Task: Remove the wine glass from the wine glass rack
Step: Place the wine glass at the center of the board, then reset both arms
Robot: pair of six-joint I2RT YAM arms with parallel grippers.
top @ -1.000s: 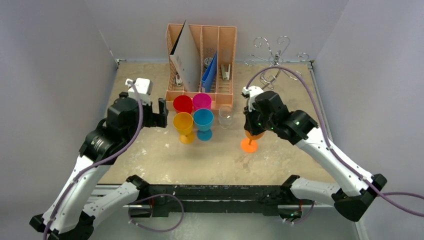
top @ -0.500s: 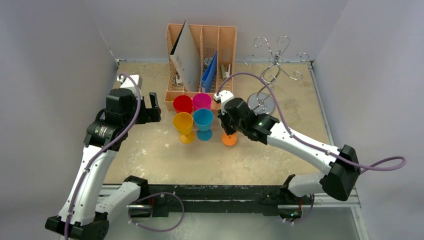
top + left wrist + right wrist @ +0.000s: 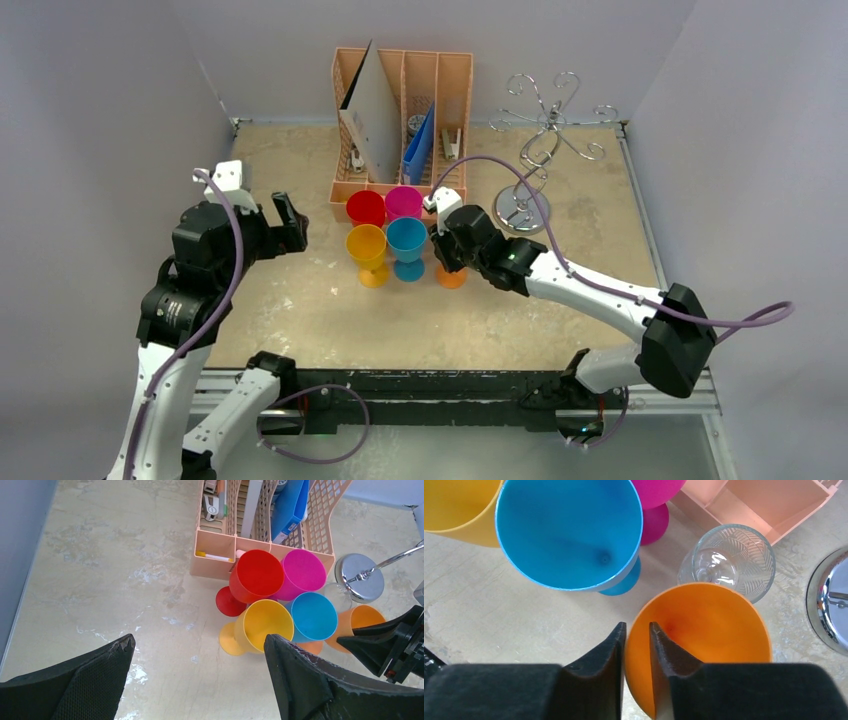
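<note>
Straddling the rim of the orange wine glass, your right jaws sit slightly parted. One finger is outside the bowl and one inside, and the gap is wider than the wall, so there's no clamp on it. The glass stands upright on the counter at centre of the top view, a short way from the wine glass rack at upper right. The rack's shiny disc base sits just right of the cluster. The orange glass is just beside the blue glass and in front of the clear patterned glass. Yellow glass, red glass and pink glass pack in left of those, against the peach organiser. Your left jaws hang wide open above the counter at left, apart from the glasses. Any lettering on the organiser's contents is too small to read.
</note>
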